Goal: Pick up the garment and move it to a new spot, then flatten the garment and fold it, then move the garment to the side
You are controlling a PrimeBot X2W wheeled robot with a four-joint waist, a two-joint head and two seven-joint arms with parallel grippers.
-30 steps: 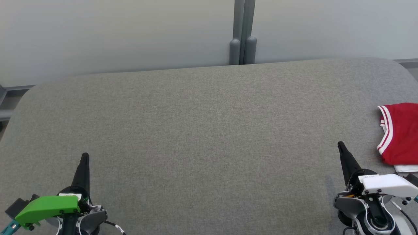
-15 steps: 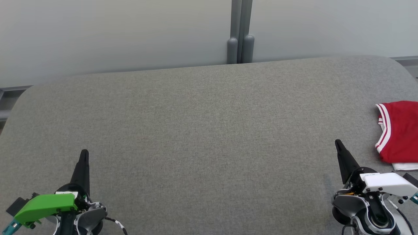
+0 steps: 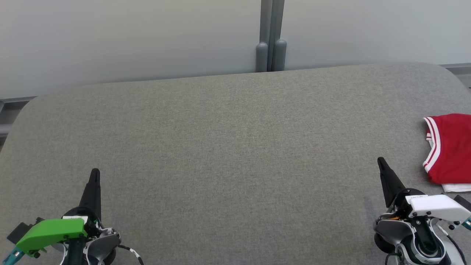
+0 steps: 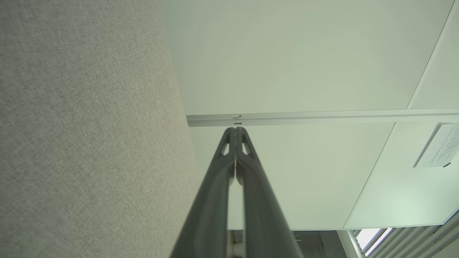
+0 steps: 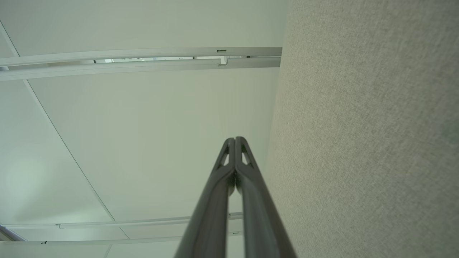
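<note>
Tools both narrow, closed to a point, holding nothing.

Left tool [image 3: 95,173]: in the left wrist view its two dark fingers [image 4: 215,186] meet at the tips, with nothing caught between them. It sits over the near left corner of the counter [image 3: 235,129], and its spike points toward the counter's far edge. A green cover [image 3: 51,232] sits on the wrist behind it.

Right tool [image 3: 379,161]: in the right wrist view it is closed tip to tip in the same way, and empty. It sits over the counter's near right corner, with the spike leaning a little left as it points toward the far edge. A white cover [image 3: 438,207] sits on its wrist.

Garment [image 3: 450,147]: red with white stripe trim, lying flat and compact on the counter at its right end. The picture's edge cuts off part of it. A white layer [image 3: 456,188] shows along its near side. A strip of bare counter separates the garment from the right tool, so the two do not touch.

Counter: grey woven covering with rounded corners.

Beyond the counter's far edge stand pale wall panels [image 3: 128,36]. A grey double post [image 3: 271,55] rises at about the middle of that edge.
</note>
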